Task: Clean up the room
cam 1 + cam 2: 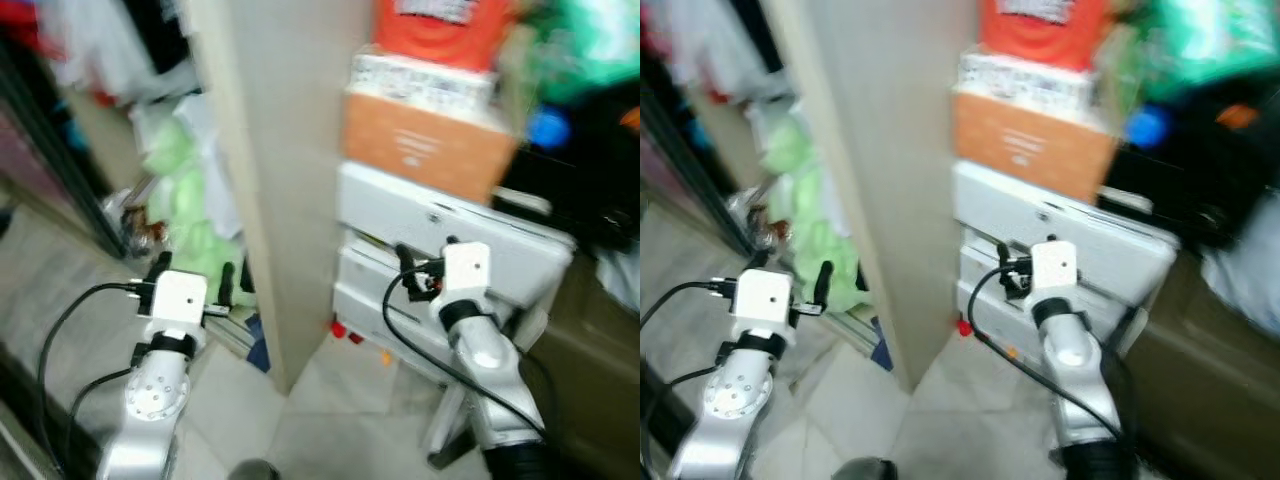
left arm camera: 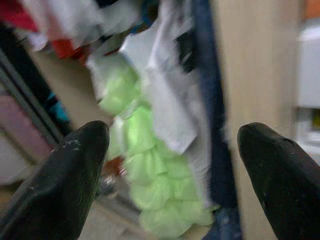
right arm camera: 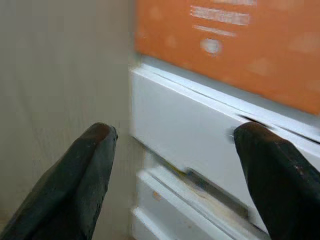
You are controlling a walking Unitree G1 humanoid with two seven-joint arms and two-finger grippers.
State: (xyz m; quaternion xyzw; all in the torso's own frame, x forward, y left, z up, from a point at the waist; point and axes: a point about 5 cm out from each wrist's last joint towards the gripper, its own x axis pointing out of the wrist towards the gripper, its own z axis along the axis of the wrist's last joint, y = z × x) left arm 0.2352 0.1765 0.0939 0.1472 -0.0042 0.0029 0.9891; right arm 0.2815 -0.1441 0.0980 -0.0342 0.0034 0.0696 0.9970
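**Both grippers up and empty beside the beige panel**

The left gripper [image 2: 172,150] is spread wide with nothing in it, facing the pale green cloth [image 2: 150,170] heaped just left of the beige panel [image 1: 260,190]. The right gripper [image 3: 175,165], equally wide and empty, faces the white drawer unit [image 3: 185,145] under the orange box [image 1: 425,145], near but not touching.

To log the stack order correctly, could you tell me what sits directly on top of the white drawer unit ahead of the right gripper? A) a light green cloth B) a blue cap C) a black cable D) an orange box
D: the orange box rests directly on the white drawer unit that the open right gripper faces.
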